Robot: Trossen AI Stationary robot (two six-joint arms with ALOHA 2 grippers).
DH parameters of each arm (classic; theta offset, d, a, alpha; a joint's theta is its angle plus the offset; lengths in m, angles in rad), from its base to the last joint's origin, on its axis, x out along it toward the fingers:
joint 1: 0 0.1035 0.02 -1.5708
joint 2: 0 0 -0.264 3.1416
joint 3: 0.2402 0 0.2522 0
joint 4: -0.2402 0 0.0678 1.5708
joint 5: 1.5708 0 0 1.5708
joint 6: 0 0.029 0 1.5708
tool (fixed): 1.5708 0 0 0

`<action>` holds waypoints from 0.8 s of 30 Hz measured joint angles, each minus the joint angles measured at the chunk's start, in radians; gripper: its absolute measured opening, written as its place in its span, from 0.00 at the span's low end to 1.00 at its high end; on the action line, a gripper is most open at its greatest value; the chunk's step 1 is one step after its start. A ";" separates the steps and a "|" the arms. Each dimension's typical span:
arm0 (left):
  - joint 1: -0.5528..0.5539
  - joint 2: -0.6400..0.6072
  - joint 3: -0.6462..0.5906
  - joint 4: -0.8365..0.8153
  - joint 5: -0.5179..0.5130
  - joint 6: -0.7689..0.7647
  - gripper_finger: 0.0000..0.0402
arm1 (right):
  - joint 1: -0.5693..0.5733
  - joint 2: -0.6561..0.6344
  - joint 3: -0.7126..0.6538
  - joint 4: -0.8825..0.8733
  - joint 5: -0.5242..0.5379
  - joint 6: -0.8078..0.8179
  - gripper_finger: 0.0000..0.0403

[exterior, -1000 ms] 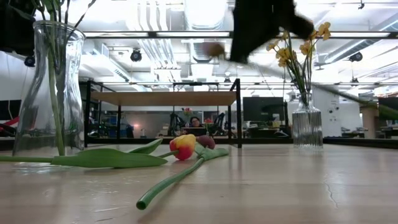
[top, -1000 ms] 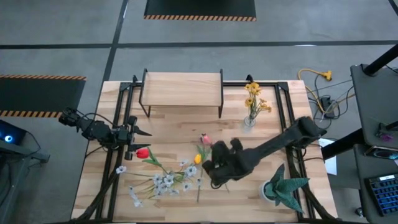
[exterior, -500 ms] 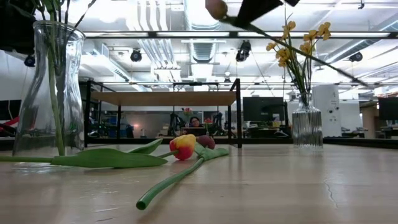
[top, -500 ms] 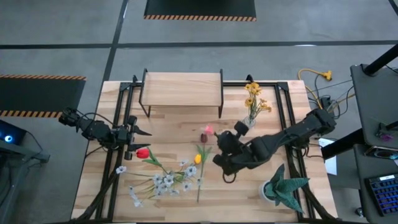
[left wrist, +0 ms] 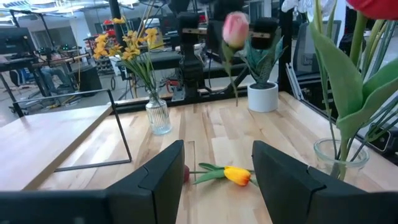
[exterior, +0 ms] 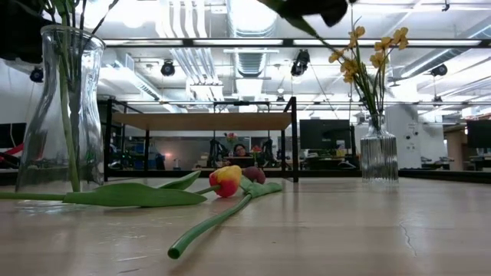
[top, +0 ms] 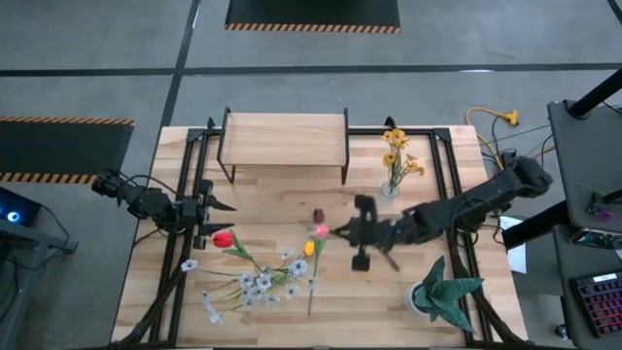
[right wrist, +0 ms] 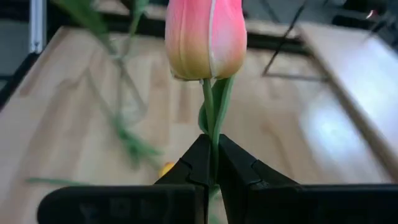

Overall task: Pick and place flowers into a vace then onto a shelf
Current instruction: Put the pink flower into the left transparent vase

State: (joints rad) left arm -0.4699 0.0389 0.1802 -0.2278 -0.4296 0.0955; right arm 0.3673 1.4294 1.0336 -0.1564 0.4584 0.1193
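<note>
Right gripper (right wrist: 210, 163): jaws closed on the stem of a pink tulip (right wrist: 206, 38), held above the middle of the surface (top: 272, 204), bloom upward.
Left gripper (top: 216, 206): at the left edge of the surface, jaws parted, holding nothing.
Shelf (top: 285, 133): at the far side of the surface, top board bare.
Yellow bunch (top: 397, 154): upright in a ribbed glass vase (exterior: 379, 150), right of the shelf.
Red tulip (top: 224, 238): near the left gripper; its stem stands in a clear vase (exterior: 59, 107).
Yellow tulip (left wrist: 238, 175): lying flat, mid-surface.
Pale blossom spray (top: 255, 285): upright in the clear vase with the red tulip, near front left.
Potted plant (top: 442, 293): front right corner.
</note>
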 joint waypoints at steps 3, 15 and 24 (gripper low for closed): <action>0.000 0.000 0.000 -0.001 -0.022 0.000 0.43 | -0.052 -0.098 -0.135 0.155 0.002 -0.078 0.03; 0.000 0.000 0.000 -0.001 -0.026 -0.053 0.43 | -0.159 -0.463 -0.363 0.403 0.196 -0.413 0.03; 0.000 0.000 0.000 0.004 -0.026 -0.053 0.43 | -0.218 -0.559 -0.382 0.408 0.309 -0.544 0.03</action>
State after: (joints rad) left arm -0.4698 0.0391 0.1802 -0.2237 -0.4561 0.0425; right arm 0.1490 0.8700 0.6518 0.2520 0.7673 -0.4247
